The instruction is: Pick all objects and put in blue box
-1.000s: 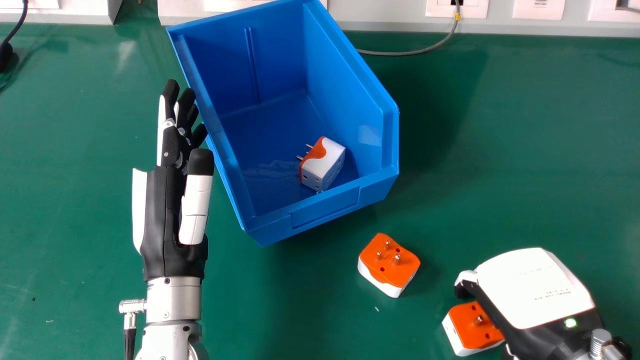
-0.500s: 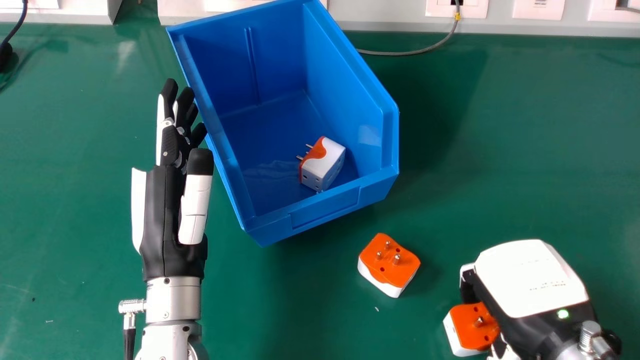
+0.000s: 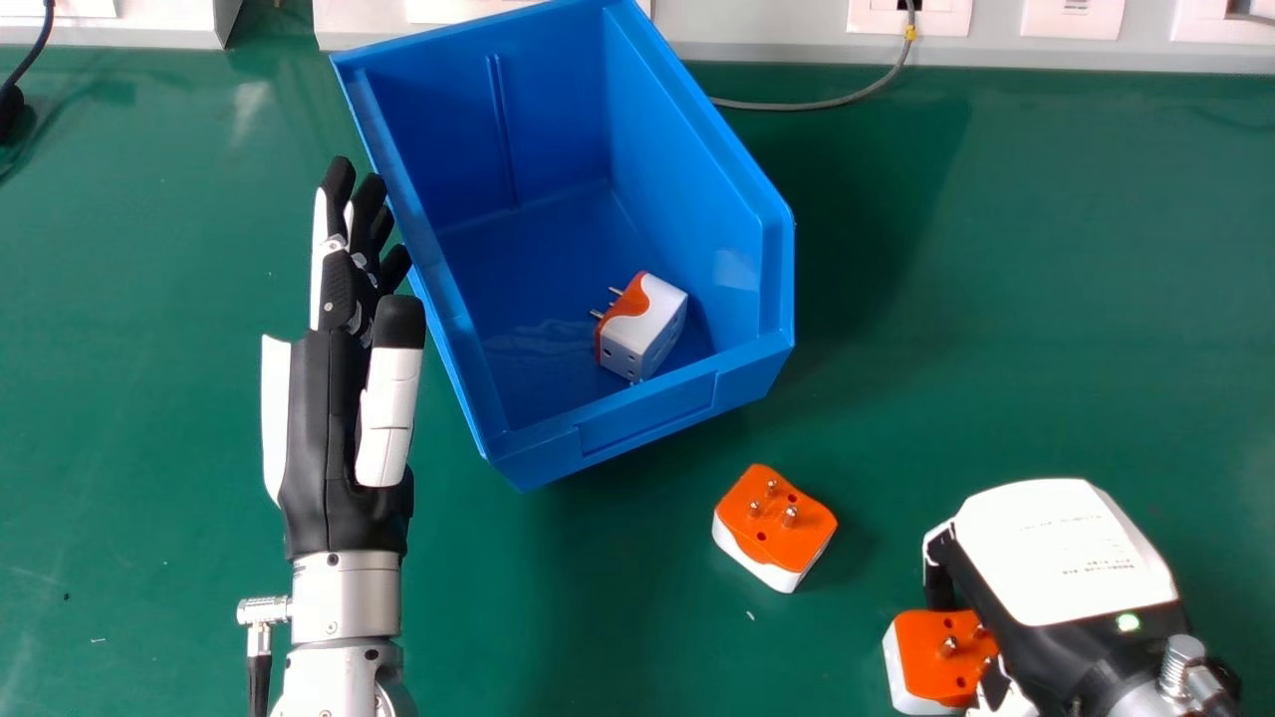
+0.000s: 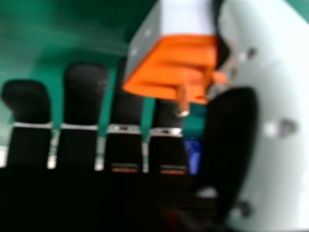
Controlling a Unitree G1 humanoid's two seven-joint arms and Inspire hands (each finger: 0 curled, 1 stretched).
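My left hand (image 3: 334, 418) lies open beside the left wall of the blue box (image 3: 647, 428). A white-and-orange plug adapter (image 3: 642, 324) rests inside that box. Another adapter (image 3: 775, 528) sits on the green table in front of it, pins up. At the lower right, my right hand (image 3: 1066, 553) is over a third adapter (image 3: 936, 662), whose right side it partly covers. In the right hand view this adapter (image 4: 171, 65) lies between the thumb and the fairly straight fingers of my right hand (image 4: 82, 101); the thumb appears to touch it.
White socket strips (image 3: 777, 30) run along the table's back edge, with a grey cable (image 3: 812, 105) leading behind the box. A black cable (image 3: 14, 95) stands at the far left. Green table surface (image 3: 1046, 299) extends right of the box.
My right hand has shifted slightly up in the head view and turned a little. The adapter at it has turned slightly, showing more of its pins. The left hand has barely moved.
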